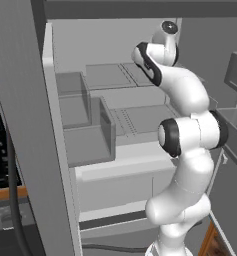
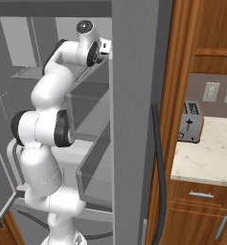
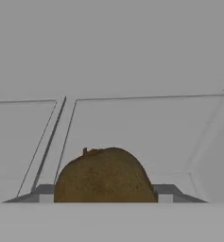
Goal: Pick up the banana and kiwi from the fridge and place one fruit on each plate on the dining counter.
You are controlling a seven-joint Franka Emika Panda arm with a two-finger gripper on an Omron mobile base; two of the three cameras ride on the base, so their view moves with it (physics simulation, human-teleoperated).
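pincer is clamped on the kiwi, one finger tip on each side of it in the hand view. the brown fruit sits right up against the camera, over a pale grey fridge shelf. from the base cameras the white arm reaches up and into the open fridge, past the translucent bins and white drawers.

white arm rises from lower right of frame, elbow mid-right, reaching up into the open fridge toward upper centre. grey translucent bins sit left of centre, shelves behind the arm, white drawer below. dark cable hangs at lower left.
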